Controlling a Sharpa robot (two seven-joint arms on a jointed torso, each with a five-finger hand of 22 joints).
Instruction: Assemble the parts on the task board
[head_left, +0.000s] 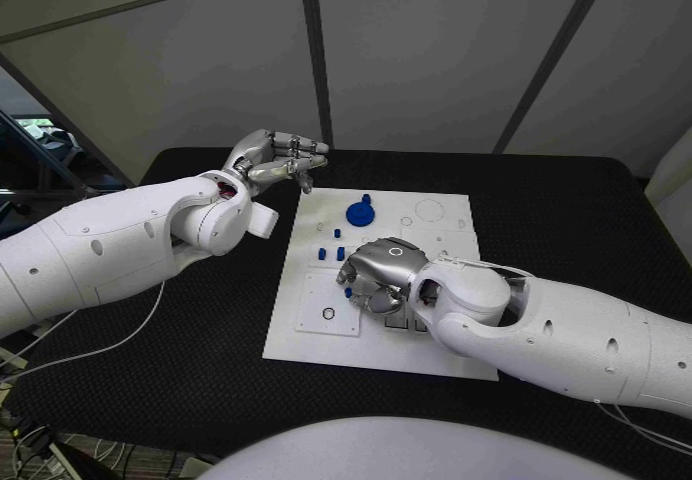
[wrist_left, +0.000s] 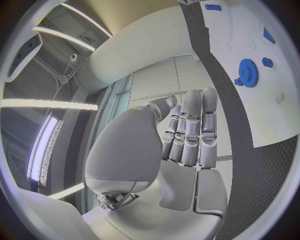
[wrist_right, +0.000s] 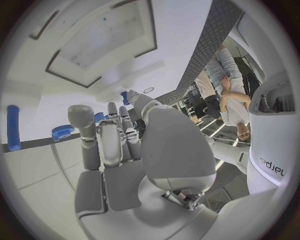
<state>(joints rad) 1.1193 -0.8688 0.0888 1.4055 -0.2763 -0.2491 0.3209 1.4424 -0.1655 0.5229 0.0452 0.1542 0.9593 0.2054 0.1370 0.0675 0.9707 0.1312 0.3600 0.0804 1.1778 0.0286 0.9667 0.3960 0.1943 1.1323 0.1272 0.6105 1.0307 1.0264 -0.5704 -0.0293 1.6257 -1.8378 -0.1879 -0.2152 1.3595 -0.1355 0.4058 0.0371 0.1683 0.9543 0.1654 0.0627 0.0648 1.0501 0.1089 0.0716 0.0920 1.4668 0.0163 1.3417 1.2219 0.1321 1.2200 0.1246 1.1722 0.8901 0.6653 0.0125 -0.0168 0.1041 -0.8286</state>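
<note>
Right hand (head_left: 382, 278) hovering low over middle of white board (head_left: 450, 225), fingers curling down toward small blue pieces (head_left: 339, 254); cannot tell whether gripping anything, fingertips being hidden under palm. Right wrist view giving fingers (wrist_right: 115, 145) loosely bent over the plate, a blue peg (wrist_right: 13, 127) and blue gear (wrist_right: 62, 132) lying beyond them, nothing plainly pinched.

Left hand (head_left: 274, 158) hanging raised off board's far left corner, above black counter (head_left: 188, 330), holding nothing, fingers (wrist_left: 190, 125) lying fairly straight and side by side in left wrist view.

Blue gear (head_left: 361, 211) lying flat on far half of board, apart from both hands. Several small blue pegs standing or lying in a loose column just left of right hand.

Risks, judging from layout: palm blocking head camera's sight of target piece, so a blind pinch possibly missing or knocking neighbouring pegs over. Pieces being small and close together, fingers possibly dragging 2 at once. Board sitting loose on counter, possibly sliding under a sideways push.
</note>
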